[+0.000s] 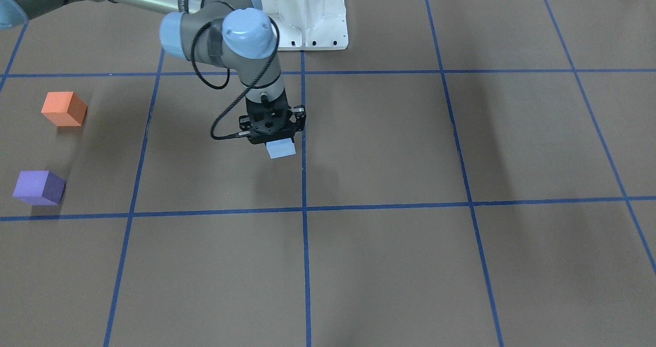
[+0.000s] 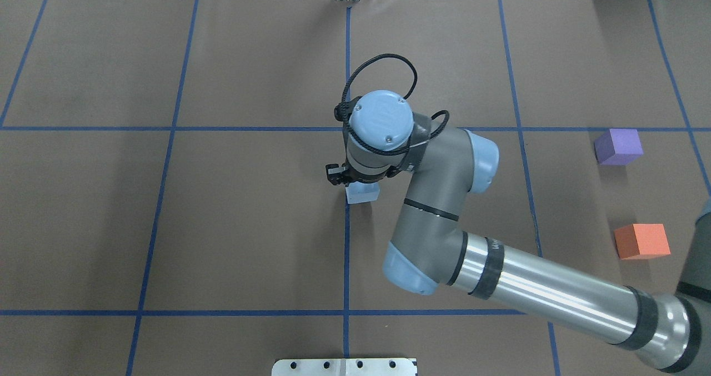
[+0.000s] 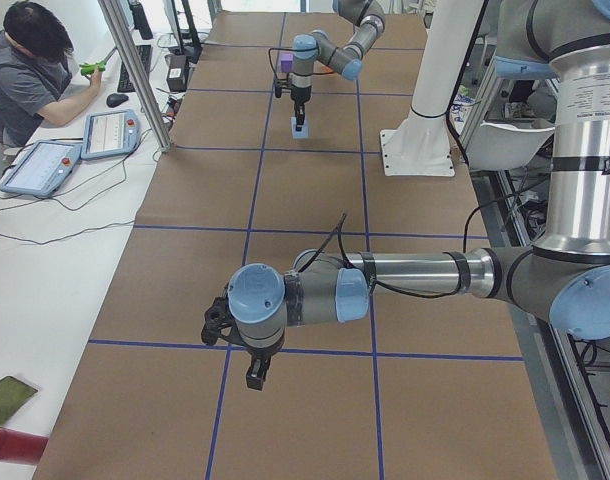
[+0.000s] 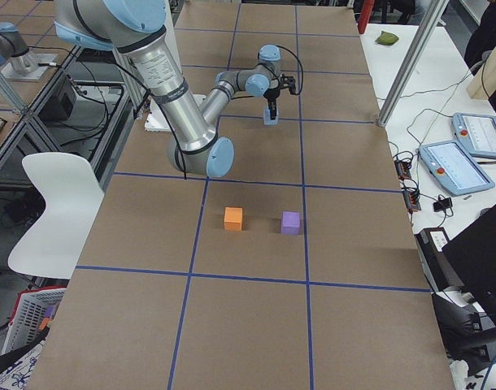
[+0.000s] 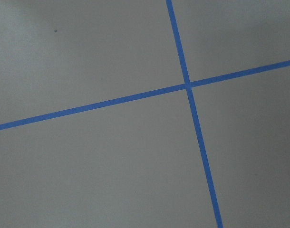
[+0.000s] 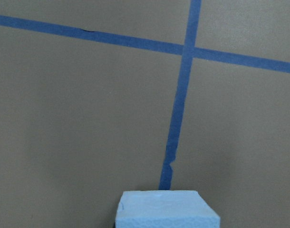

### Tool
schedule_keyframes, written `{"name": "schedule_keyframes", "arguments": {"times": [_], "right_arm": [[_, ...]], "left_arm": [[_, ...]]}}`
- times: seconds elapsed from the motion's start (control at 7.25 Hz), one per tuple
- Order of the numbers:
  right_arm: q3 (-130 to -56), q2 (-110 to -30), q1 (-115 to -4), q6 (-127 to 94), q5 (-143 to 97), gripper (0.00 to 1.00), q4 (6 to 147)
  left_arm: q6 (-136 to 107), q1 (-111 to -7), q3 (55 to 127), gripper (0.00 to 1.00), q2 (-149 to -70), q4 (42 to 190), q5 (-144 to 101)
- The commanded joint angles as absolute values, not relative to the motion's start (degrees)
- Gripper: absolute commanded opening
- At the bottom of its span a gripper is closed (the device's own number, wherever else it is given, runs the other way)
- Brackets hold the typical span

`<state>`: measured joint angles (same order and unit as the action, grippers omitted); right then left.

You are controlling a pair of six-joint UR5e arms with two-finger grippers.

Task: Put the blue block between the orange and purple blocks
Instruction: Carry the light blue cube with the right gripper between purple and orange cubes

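My right gripper (image 1: 279, 143) is shut on the light blue block (image 1: 281, 148) near the table's middle, beside a blue tape line. The block also shows in the overhead view (image 2: 362, 192) and at the bottom of the right wrist view (image 6: 166, 209). It is clear of the table. The orange block (image 1: 64, 108) and the purple block (image 1: 39, 187) sit far off on the robot's right side, with a gap between them (image 2: 642, 241) (image 2: 618, 146). My left gripper (image 3: 255, 378) hangs over the table's other end; it is open.
The white robot base (image 1: 306, 14) stands at the table's back edge. Blue tape lines (image 1: 303, 208) divide the brown table. An operator (image 3: 35, 60) sits beside the table with tablets (image 3: 110, 133) on a side bench.
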<state>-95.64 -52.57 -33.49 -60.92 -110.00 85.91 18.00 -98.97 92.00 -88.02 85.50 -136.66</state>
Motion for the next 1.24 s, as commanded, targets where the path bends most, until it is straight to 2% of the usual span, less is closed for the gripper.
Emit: {"name": "schedule_keyframes", "arguments": {"times": [0.0, 0.28, 0.55, 0.69, 0.83, 1.1], "right_arm": [[-104.91, -61.05, -42.33, -55.94, -117.31, 0.00, 87.80], [-110.89, -73.32, -48.92, -47.06, -121.80, 0.00, 87.19], [-113.55, -86.07, -54.29, -46.49, -122.61, 0.00, 83.71], [-112.95, -93.70, -56.14, -46.76, -122.78, 0.00, 74.62], [-111.81, -97.78, -57.47, -46.58, -122.87, 0.00, 70.09], [-105.60, -100.37, -57.66, -46.93, -122.70, 0.00, 59.74]], "left_arm": [[9.19, -98.70, 95.52, 1.00, -86.84, 85.43, -136.06], [8.70, -98.53, 96.32, 1.00, -86.57, 85.43, -135.79], [8.70, -98.53, 96.59, 1.00, -86.57, 85.43, -135.79], [8.70, -98.53, 96.68, 1.00, -86.57, 85.43, -135.79], [8.70, -98.53, 96.68, 1.00, -86.57, 85.43, -135.79], [8.70, -98.53, 97.29, 1.00, -86.49, 85.43, -135.79]]}}
